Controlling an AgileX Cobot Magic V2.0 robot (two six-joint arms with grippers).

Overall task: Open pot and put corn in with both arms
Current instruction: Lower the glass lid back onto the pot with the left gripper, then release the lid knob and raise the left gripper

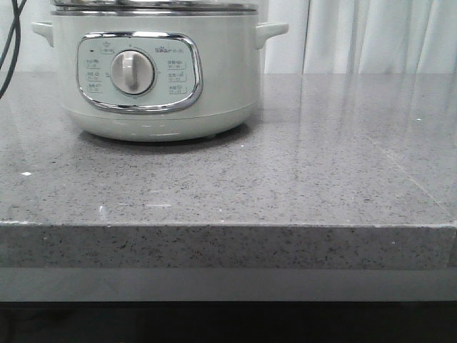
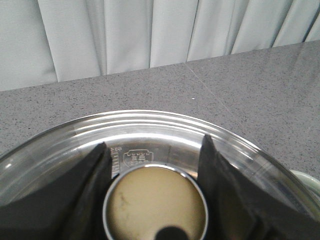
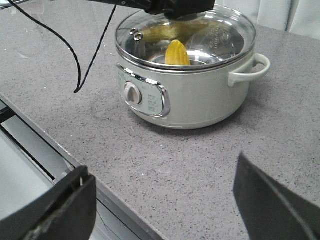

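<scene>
Toward the far left of your grey speckled stone bench [image 1: 300, 179] stands the large round pale mint-green electric pot [image 1: 157, 78], its chrome-framed control panel [image 1: 139, 71] and white dial [image 1: 132, 71] turned to the near edge, which runs straight across the front view. Two small handles jut from its sides, and only the steel rim of its lid shows at the top of that view.

From your right wrist camera you see the glass lid [image 3: 186, 37] seated on the pot, steel-rimmed and lightly reflective. Through the glass shows the bright yellow cob of corn [image 3: 177, 53], lying inside the pot with rows of kernels visible; its ends are hard to make out through the glare. A black arm reaches over the far side of the lid, and a thin black cable [image 3: 75, 60] loops above the bench beside the pot.

Your left gripper [image 2: 156, 200] sits on top of the lid, its black fingers [image 2: 75, 195] standing at either side of the round metal-rimmed knob [image 2: 156, 205]; you cannot tell whether they press on it. Your right gripper [image 3: 165, 205] hangs over bare bench near the front edge, well apart from the pot, its dark fingers [image 3: 272, 205] spread wide with nothing between them. Pale curtains [image 1: 371, 36] hang behind the far edge.
</scene>
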